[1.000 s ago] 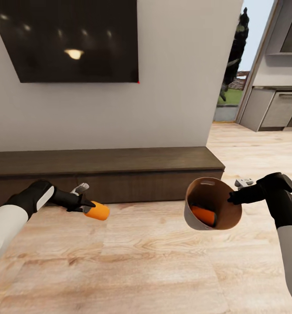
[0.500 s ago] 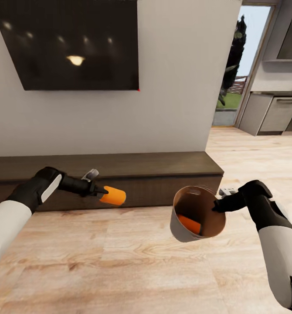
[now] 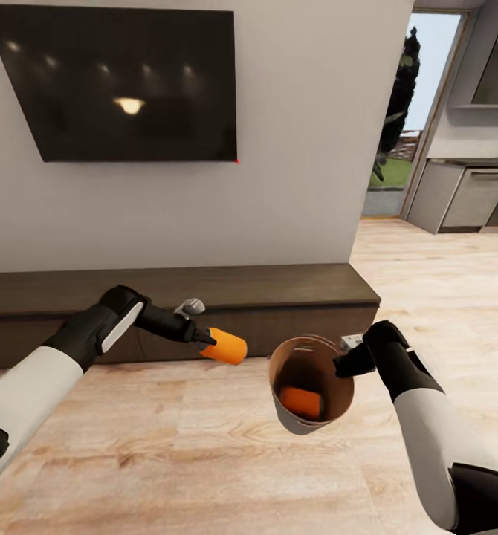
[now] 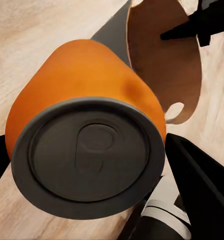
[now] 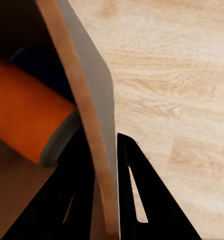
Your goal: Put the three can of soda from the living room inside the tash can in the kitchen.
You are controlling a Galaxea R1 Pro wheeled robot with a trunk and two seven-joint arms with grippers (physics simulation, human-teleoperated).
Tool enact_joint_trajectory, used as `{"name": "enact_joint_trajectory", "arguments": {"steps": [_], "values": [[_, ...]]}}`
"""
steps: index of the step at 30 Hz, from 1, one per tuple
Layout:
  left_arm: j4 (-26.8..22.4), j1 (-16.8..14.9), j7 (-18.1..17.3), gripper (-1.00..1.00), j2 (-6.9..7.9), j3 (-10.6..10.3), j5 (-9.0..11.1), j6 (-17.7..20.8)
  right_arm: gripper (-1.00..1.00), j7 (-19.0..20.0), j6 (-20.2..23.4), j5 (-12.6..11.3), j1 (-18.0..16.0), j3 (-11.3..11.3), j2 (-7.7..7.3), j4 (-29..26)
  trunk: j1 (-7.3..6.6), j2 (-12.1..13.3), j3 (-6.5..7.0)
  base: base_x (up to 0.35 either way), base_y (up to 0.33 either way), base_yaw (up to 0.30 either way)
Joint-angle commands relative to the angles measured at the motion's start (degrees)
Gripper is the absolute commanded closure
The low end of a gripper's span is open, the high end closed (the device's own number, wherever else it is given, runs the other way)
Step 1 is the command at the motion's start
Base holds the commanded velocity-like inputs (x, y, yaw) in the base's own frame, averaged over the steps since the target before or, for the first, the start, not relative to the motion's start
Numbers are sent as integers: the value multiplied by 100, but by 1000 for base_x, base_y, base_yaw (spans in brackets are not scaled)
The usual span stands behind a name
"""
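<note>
Even, bright, sharp render; ceiling lamps glare in the black TV (image 3: 123, 82).

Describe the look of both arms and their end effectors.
Both arms have white lower segments and black wrist housings. The left arm has a white panel on its wrist and a small grey fitting near it. Each end effector, left and right, has two flat black tapered fingers.

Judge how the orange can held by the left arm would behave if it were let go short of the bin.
The orange can is a smooth cylinder held on its side, so it would probably roll across the wood floor. Its rigid round wall likely slips easily between the left gripper jaws. The bin, pinched only at its rim by the right gripper, may swing when the can lands.
</note>
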Motion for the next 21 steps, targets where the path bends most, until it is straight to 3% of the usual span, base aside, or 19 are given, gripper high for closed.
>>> {"name": "enact_joint_trajectory", "arguments": {"steps": [1, 8, 12, 16, 21], "values": [[-74, 19, -1, 100, 1, -4, -47, -18, 100, 4, 90, -146, 8, 18, 26, 27, -23, 41, 19, 0, 0, 0], [-446, 78, -29, 100, 5, 0, -40, -20, 100, -484, 90, -160, 41, 208, 180, 470, -177, 322, 145, 0, 0, 0], [-709, 102, -14, 100, -4, -14, -35, 0, 100, -728, 90, -148, 43, 224, 410, 536, -243, 442, 199, 0, 0, 0], [-1055, 279, 7, 100, -114, -14, -42, 0, 100, -1137, 90, -155, 44, 232, 703, 602, -243, 442, 199, 0, 0, 0], [-1127, 351, 32, 100, -229, -16, -49, 0, 100, -1237, 90, -157, 44, 293, 847, 642, -243, 442, 199, 0, 0, 0]]}}
